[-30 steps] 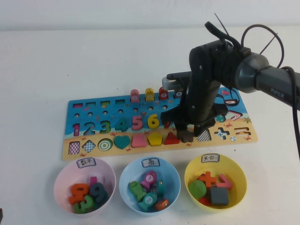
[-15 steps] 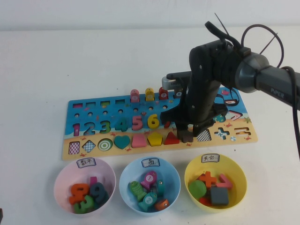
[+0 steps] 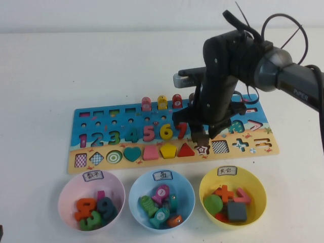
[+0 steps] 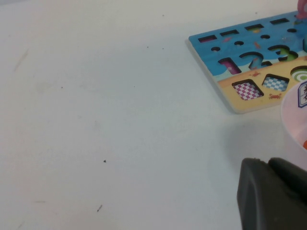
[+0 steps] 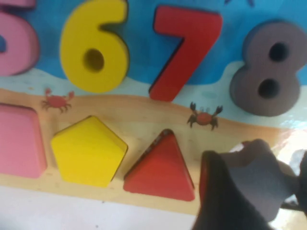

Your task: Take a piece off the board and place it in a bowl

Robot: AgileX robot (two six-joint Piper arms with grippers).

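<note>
My right gripper (image 3: 203, 136) is shut on the dark brown star piece (image 3: 201, 140) and holds it just above the board (image 3: 86, 114), over the bared star-shaped slot (image 3: 202, 150) between the red triangle (image 3: 185, 150) and a checkered square slot. In the right wrist view the piece (image 5: 256, 177) sits between the dark fingers (image 5: 216, 191), over the board's tan strip (image 5: 144, 115). The yellow bowl (image 3: 205, 190) stands in front of the board at the right, holding several pieces. My left gripper (image 4: 268, 165) is shut and empty, low over the bare table left of the board (image 4: 249, 57).
A pink bowl (image 3: 63, 195) and a light blue bowl (image 3: 134, 195) with pieces stand left of the yellow bowl. Numbers, shapes and pegs fill much of the board. The pink bowl's rim (image 4: 295, 120) is near my left gripper. White table lies behind the board.
My right gripper has risen a little with the star piece in it, lifting it out of its slot, which now shows empty. The left arm has not moved.
</note>
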